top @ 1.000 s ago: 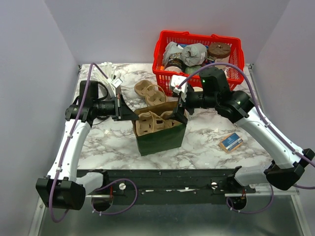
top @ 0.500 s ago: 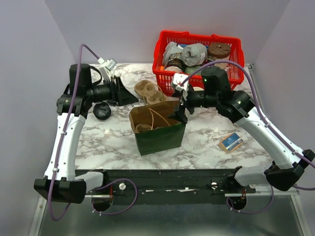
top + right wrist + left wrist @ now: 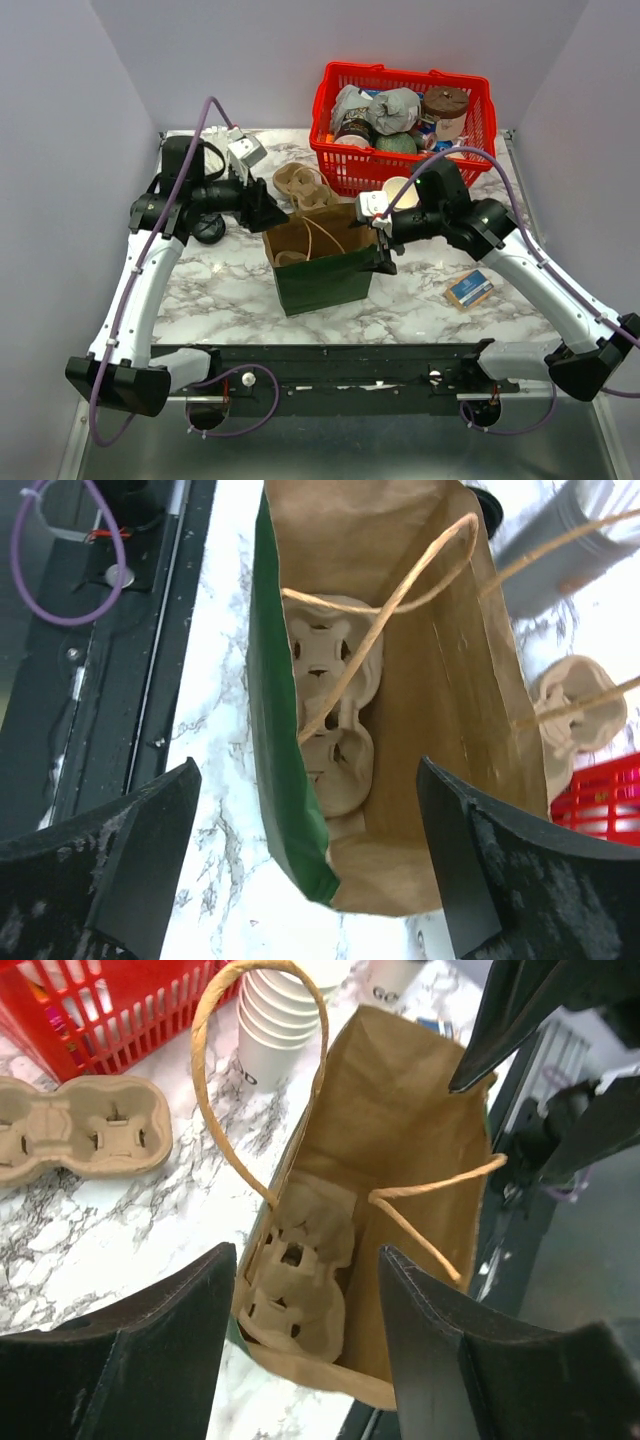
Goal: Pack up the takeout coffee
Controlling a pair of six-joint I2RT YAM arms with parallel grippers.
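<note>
Left gripper (image 3: pixel 270 213) has backed off toward the far-left corner, jaws wide, empty. Cup carrier (image 3: pixel 300 1285) now lies inside the paper bag (image 3: pixel 325 280), middle of the bench (image 3: pixel 420 300). Right gripper (image 3: pixel 386 252) at the bag's right rim, jaws spread, holding nothing. Carrier step looks done; cups (image 3: pixel 278 1020) likely next.

Three cameras: one high and wide, two close, all meeting at the bag (image 3: pixel 325 282).

The top camera sits above and behind the arms. It looks down and forward over the whole table (image 3: pixel 430 272) to the basket (image 3: pixel 400 72) at the far edge. The left wrist camera looks steeply down between its own fingers (image 3: pixel 130 1360) into the bag's mouth from close by, with the basket's corner at upper left. The right wrist camera looks down into the same mouth from the opposite side, with the table's near edge at its left. Both wrist views share the bag's inside and the carrier (image 3: pixel 300 1280) in it.
</note>
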